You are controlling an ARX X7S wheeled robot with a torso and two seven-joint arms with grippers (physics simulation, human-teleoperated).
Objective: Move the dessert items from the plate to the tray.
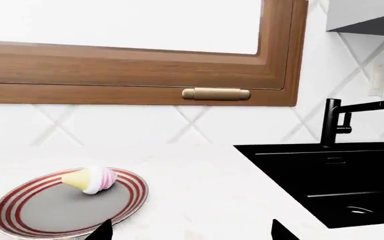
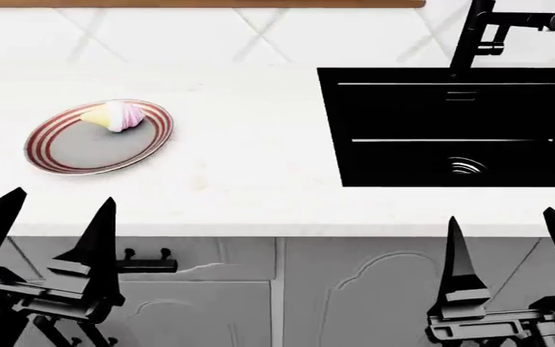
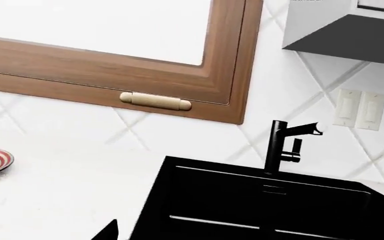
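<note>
One dessert item, a pink-and-white swirled ice cream [image 2: 118,116] in a pale yellow cone, lies on its side on the far part of the red-striped plate [image 2: 75,148] at the counter's left. The left wrist view shows the same ice cream [image 1: 93,180] and plate [image 1: 45,210] just ahead of one fingertip. My left gripper [image 2: 58,210] is open and empty, near the counter's front edge, short of the plate. My right gripper [image 2: 504,224] is open and empty in front of the sink. The tray is out of view.
A black sink [image 2: 432,101] with a black faucet [image 2: 480,29] fills the counter's right half. The white counter [image 2: 248,137] lies between plate and sink. Grey cabinet doors [image 2: 277,289] sit below the front edge. A wooden window frame [image 1: 145,65] runs along the tiled back wall.
</note>
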